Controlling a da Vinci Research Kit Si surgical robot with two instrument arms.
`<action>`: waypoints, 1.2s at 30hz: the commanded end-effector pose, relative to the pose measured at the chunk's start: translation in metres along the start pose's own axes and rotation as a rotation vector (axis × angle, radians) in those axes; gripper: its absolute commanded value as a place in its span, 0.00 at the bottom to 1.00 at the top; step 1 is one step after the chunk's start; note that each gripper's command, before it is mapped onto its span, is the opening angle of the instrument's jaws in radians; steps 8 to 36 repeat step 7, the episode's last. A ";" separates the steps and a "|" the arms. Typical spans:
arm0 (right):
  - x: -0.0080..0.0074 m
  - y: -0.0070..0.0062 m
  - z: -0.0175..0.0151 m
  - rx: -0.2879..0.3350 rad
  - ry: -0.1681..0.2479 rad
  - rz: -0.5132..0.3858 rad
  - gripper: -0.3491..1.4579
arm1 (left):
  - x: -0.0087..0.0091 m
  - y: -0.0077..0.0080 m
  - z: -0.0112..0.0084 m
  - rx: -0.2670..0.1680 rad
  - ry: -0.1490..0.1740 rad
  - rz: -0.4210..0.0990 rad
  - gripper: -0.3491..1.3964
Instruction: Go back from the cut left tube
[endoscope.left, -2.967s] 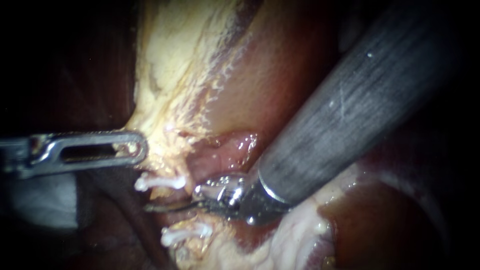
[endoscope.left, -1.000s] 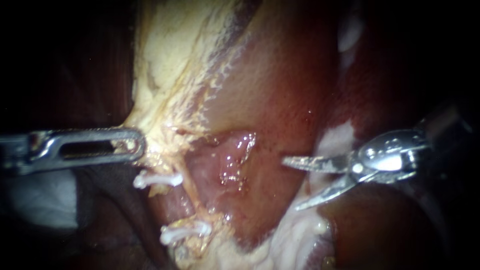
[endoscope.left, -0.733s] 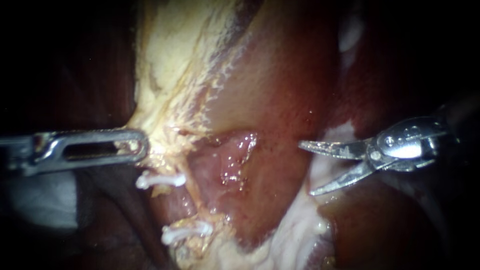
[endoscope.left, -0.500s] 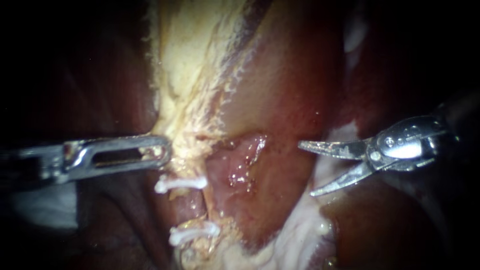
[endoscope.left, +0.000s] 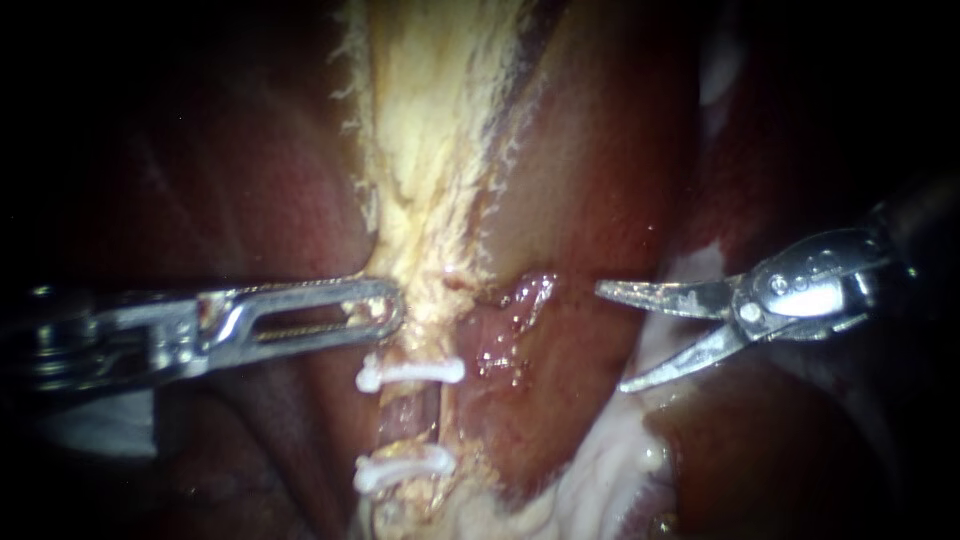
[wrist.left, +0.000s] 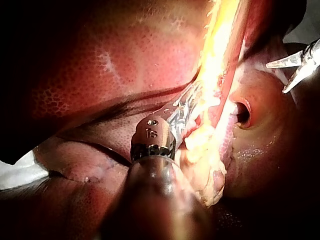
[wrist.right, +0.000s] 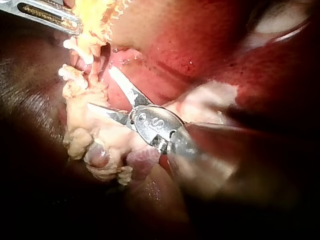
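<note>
The right instrument (endoscope.left: 612, 338) holds its blades apart, empty, well clear of the tube (endoscope.left: 408, 425) running between two white clips (endoscope.left: 410, 373). The left instrument (endoscope.left: 388, 306) clamps its jaws on pale fatty tissue (endoscope.left: 430, 200) just above them.

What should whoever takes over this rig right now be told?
The left instrument is shut on the yellowish tissue, just above the upper clip.
The right instrument is open and holds nothing. It is off to the side, apart from the tube.
The tube carries two white clips. The lower clip sits below the upper one.
Done: the right instrument is clear of the tube.
Left: probably only to draw it further out. I cannot clearly see the cut itself.
</note>
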 end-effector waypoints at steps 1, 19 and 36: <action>0.0000 0.0000 0.0000 -0.001 0.001 0.000 0.98 | 0.0000 0.0000 0.0000 0.000 0.000 0.000 0.00; 0.0001 0.0002 0.0000 -0.003 0.003 -0.004 0.98 | 0.0000 0.0000 0.0000 0.000 0.001 0.001 0.00; 0.0001 0.0002 0.0000 -0.003 0.003 -0.004 0.98 | 0.0000 0.0000 0.0000 0.000 0.001 0.001 0.00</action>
